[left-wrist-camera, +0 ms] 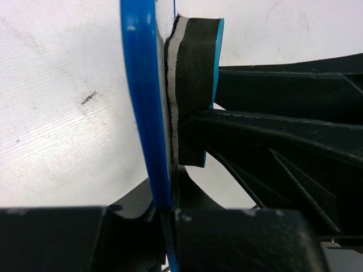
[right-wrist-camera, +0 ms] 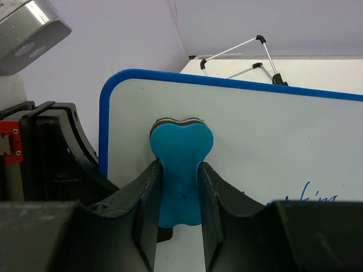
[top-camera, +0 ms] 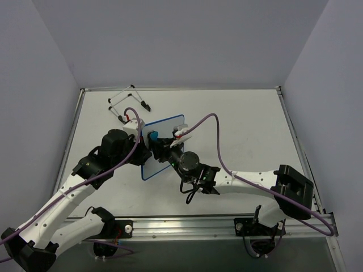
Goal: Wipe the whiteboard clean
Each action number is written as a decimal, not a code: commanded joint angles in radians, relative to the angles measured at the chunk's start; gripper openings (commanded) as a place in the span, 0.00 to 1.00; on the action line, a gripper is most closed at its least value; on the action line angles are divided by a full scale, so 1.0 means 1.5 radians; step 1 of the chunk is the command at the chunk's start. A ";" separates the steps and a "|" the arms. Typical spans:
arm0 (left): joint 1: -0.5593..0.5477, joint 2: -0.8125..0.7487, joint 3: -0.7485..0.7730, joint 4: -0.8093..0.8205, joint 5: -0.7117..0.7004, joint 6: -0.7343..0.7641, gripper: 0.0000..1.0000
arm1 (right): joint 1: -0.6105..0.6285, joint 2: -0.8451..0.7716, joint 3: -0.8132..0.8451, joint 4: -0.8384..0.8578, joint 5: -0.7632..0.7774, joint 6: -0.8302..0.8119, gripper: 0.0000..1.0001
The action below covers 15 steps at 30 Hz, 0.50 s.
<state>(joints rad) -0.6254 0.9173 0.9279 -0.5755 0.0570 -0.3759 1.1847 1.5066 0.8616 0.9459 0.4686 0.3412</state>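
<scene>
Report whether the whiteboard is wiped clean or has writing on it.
Not clean: blue handwriting shows at the lower right of the whiteboard in the right wrist view, beside the eraser that the right pincer presses against it.

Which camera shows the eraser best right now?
Right wrist: the eraser faces it, gripped by the right gripper against the whiteboard. Left wrist shows only its felt edge on the whiteboard; top external shows a small blue speck.
</scene>
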 commanded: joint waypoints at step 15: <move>-0.050 0.033 -0.011 -0.005 0.220 0.056 0.02 | -0.265 0.083 -0.039 0.044 -0.249 0.085 0.04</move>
<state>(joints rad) -0.6258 0.9485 0.9272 -0.5343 0.0685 -0.3782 0.8604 1.5681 0.8242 1.0386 0.2165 0.4480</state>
